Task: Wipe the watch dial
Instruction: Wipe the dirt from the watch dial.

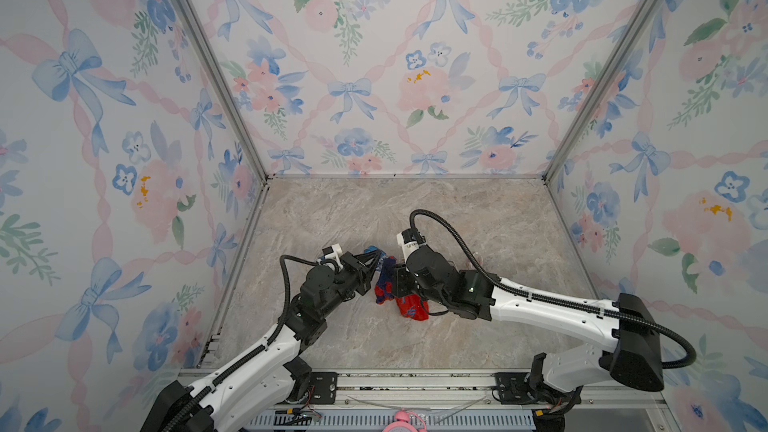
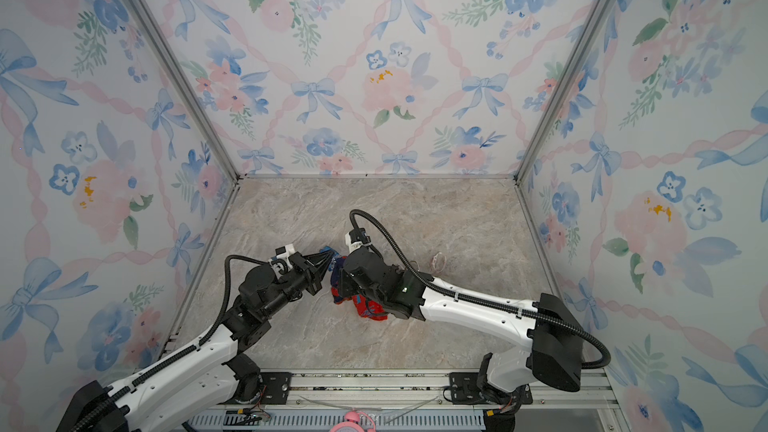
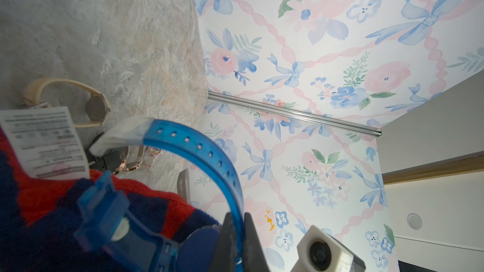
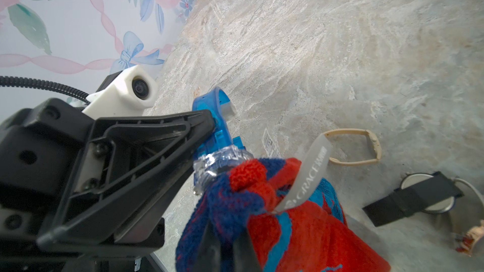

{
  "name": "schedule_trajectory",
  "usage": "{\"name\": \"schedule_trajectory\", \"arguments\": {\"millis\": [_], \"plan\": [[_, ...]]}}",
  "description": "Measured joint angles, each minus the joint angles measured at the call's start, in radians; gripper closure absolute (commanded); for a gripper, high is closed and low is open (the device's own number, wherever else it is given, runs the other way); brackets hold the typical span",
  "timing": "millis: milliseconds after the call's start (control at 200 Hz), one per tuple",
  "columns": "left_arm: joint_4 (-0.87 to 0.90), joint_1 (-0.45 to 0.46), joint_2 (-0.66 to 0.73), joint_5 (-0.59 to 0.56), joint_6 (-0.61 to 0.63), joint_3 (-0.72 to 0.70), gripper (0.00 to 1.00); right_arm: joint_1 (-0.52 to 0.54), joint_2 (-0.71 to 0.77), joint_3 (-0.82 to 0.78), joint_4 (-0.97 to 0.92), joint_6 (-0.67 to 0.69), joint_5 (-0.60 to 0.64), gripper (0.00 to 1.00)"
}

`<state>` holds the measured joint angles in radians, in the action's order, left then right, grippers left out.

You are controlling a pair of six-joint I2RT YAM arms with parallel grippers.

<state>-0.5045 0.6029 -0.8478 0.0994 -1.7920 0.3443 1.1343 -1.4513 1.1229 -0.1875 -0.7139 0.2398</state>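
The left hand [image 3: 237,219] is clamped tight on the strap of the blue watch [image 3: 199,145], holding it up off the desk [image 1: 457,222]. The right hand [image 4: 226,239] is pinched together on the red-and-blue cloth [image 4: 301,218], and a bunched fold presses right against the watch dial [image 4: 222,159], which looks wrapped in clear film, though that part is blurry. The cloth's loose end hangs below the blue watch, down at the desk. Past the blue watch there is plenty of bare marble out to the back wall [image 1: 395,76]. A beige watch [image 4: 353,147] and a black-strapped watch [image 4: 413,200] lie near the blue watch, apart from both hands.
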Motion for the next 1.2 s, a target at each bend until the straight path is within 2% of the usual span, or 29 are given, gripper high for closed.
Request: {"name": "schedule_trajectory", "arguments": {"millis": [1200], "plan": [[0.021,0.006,0.000,-0.025,0.000,-0.006,1.00,-0.033,-0.008,-0.048,0.068,-0.030,-0.057,1.00]]}}
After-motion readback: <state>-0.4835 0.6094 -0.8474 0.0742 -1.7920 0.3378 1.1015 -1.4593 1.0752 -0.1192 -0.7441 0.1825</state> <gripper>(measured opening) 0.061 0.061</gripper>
